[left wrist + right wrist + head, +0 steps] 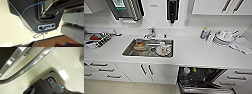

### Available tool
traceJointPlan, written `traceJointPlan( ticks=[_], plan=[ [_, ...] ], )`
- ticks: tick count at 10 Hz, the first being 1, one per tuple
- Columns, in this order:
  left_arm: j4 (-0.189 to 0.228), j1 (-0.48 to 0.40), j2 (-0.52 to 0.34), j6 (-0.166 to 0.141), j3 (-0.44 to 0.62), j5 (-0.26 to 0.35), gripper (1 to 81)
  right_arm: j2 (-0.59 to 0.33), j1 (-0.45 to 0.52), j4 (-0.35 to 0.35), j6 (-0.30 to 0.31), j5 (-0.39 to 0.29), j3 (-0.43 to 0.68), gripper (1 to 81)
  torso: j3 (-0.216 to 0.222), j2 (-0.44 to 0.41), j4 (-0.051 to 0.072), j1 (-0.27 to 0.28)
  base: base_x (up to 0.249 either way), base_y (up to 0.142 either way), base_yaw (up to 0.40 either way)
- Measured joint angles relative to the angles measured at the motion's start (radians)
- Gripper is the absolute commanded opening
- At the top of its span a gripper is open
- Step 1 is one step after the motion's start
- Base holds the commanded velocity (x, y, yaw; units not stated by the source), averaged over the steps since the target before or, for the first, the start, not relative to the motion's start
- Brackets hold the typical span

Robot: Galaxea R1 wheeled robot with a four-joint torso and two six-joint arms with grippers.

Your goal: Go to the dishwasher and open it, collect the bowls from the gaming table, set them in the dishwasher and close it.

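Left to right in the head view:
- Dish rack with items in it is standing on the white table top (196,50), far out to the left hand's side.
- Rectangular stainless-steel sink (126,51) is holding an orange-brown dish (139,45) and a white dish (163,50), with the chrome tap (151,32) behind.
- Yellow-capped bottle (204,33) and a stack of white plates (222,37) are sitting on the table over toward the right hand's side.
- The under-counter dishwasher with the dark inside (201,80) is sitting below the table on the right hand's side. Its door is hanging down and open, and items are showing in the rack.

Left wrist view: the camera is looking past the robot's dark body and a thin blue cable (25,11) at grey drawer fronts (71,18), which are near the left hand. Can't tell whether the left hand is apart or together.

Right wrist view: a brushed-steel bar handle (37,59) is running close past the right hand over the cream floor (70,62). It's most likely the dishwasher door's bar. Can't tell the right hand's state either.

Handling call:
- The door is stiff, hinged at the bottom and fairly heavy, so it'll be swinging on an arc rather than sliding.
- The steel front is slippery, so avoid pushing on the flat face.
- Take the bar handle mid-span, or lift under the door's front edge, so it isn't twisting.
- The rack contents look fragile, so closing should be slow.
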Motion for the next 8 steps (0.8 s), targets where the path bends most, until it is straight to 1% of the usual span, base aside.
traceJointPlan(
  ticks=[1, 3, 5, 6, 8],
  plan=[
    [0.000, 0.000, 0.000, 0.000, 0.000, 0.000, 81.1, 0.038, -0.018, 0.057, 0.017, 0.009, -0.020, 81.1, 0.000, -0.037, 0.000, 0.023, 0.000, 0.000, 0.000],
    [-0.004, 0.001, 0.000, 0.000, 0.000, 0.002, 81.1, 0.102, -0.024, 0.167, 0.027, 0.037, -0.105, 81.1, 0.000, -0.115, 0.000, 0.071, 0.000, 0.000, 0.000],
    [-0.008, 0.004, 0.000, 0.000, -0.001, 0.004, 81.1, 0.143, -0.037, 0.288, 0.042, 0.038, -0.188, 81.1, 0.001, -0.190, 0.000, 0.118, 0.000, 0.000, 0.000],
    [-0.008, 0.009, 0.000, 0.000, -0.001, 0.004, 81.1, 0.154, -0.052, 0.385, 0.056, 0.018, -0.221, 81.1, 0.001, -0.227, 0.000, 0.141, 0.000, 0.000, 0.000],
    [-0.008, 0.011, 0.000, 0.000, -0.001, 0.006, 81.1, 0.167, -0.065, 0.601, 0.077, 0.014, -0.298, 81.1, 0.002, -0.303, 0.000, 0.188, 0.000, 0.000, 0.000]
  ],
)
